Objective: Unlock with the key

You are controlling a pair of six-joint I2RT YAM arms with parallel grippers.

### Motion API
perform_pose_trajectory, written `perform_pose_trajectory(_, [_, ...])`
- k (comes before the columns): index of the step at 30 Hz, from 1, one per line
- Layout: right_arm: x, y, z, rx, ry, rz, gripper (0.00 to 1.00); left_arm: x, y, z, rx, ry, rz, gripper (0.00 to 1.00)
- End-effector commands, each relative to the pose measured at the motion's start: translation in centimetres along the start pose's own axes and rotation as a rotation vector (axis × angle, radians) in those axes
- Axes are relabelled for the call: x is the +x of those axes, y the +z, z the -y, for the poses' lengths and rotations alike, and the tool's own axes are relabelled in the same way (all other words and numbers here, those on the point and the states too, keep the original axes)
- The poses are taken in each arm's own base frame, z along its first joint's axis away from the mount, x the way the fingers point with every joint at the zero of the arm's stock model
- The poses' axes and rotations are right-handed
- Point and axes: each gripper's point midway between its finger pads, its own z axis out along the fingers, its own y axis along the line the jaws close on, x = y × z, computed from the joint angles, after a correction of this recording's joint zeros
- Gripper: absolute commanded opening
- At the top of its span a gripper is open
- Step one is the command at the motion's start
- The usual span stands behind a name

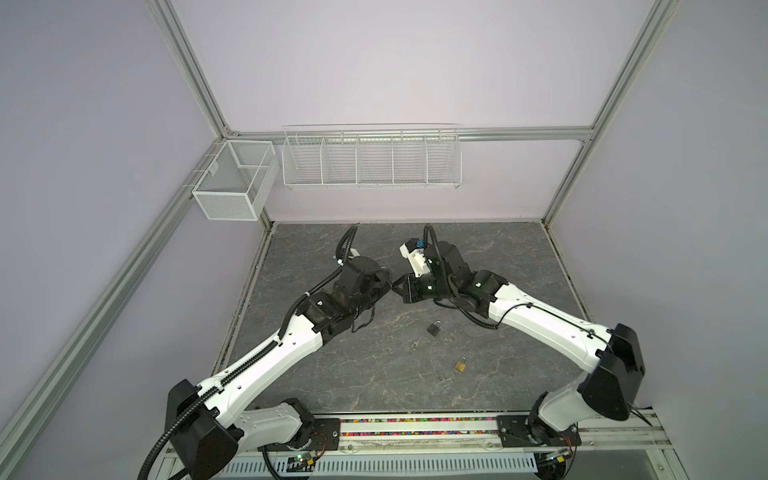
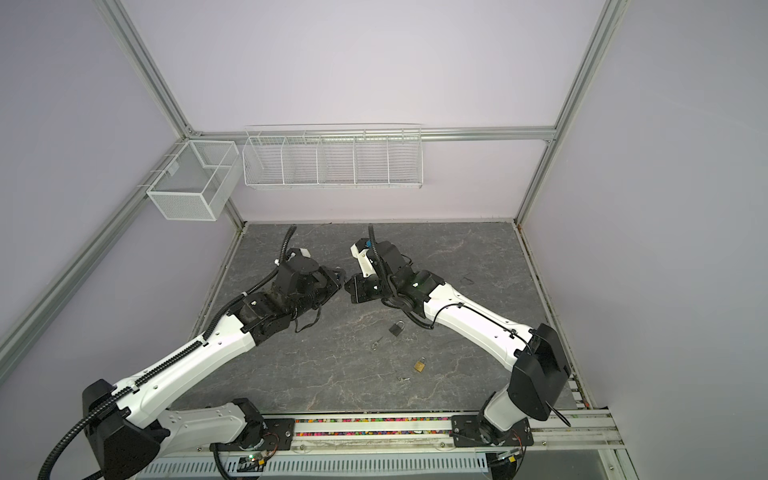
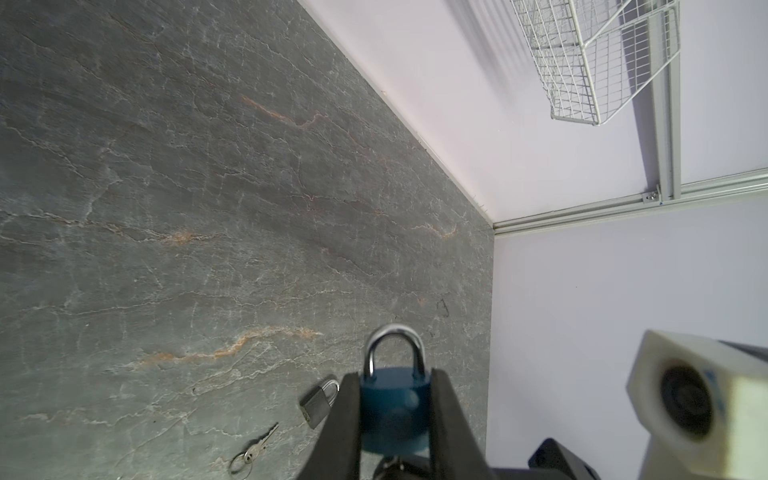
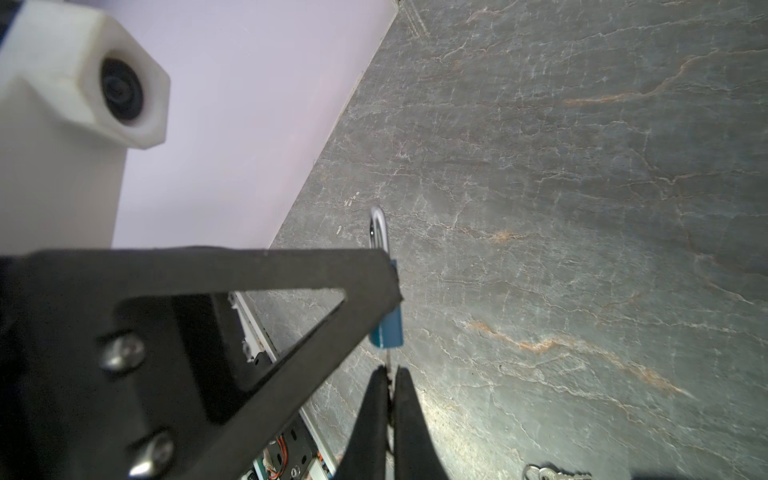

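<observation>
The left gripper (image 3: 394, 376) is clamping the rigid blue padlock (image 3: 392, 411) by its sides; the right gripper (image 4: 390, 372) is pinching the thin, probably slippery key (image 4: 388, 356).

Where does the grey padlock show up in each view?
In a top view: grey padlock lies on the table, midway between the two arms.
In a top view: same spot.
Left wrist: on the table, close beside the left gripper.
Right wrist: just its edge, at the bottom.
Shared landmark: the ringed key lying next to it.
</observation>
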Motion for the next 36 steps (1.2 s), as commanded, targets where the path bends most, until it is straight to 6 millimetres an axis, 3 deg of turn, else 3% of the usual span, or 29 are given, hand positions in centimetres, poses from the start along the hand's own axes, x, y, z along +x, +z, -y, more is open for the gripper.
perform_pose_trajectory(1, [-2.1,-1.0,0.1,0.055,-0.01,0.088,0.07,0.3,-0.1,0.9,0.033,-0.037,-0.024,0.0])
perform_pose_trajectory(4, [-2.4,-1.5,0.4,0.077,-0.018,0.108,0.07,0.4,-0.1,1.0,0.043,-0.051,-0.031,0.0])
perform_pose_trajectory(10, [-3.2,-1.7,-1.7,0.038,-0.068,0.139,0.07,1.5,0.5,1.1,0.057,-0.08,-0.075,0.0])
perform_pose_trajectory(17, [-4.3,-2.1,-2.2,0.066,-0.109,0.182,0.07,2.9,0.5,0.8,0.018,-0.005,-0.162,0.0])
perform_pose_trajectory(21, [-4.9,-2.4,-4.5,-0.101,-0.093,0.177,0.07,3.8,0.7,1.1,0.059,0.025,-0.202,0.0])
perform_pose_trajectory(25, [-5.4,-3.0,-4.7,-0.198,-0.001,0.191,0.07,4.3,0.3,1.5,0.087,0.063,-0.234,0.0])
perform_pose_trajectory(32, [-4.9,-2.9,-1.0,0.143,-0.129,0.233,0.07,4.2,-0.3,1.3,0.064,0.053,-0.239,0.0])
perform_pose_trajectory(36, [-5.1,-2.8,-1.2,0.216,-0.214,0.271,0.07,4.4,-0.2,1.0,0.063,0.016,-0.24,0.0])
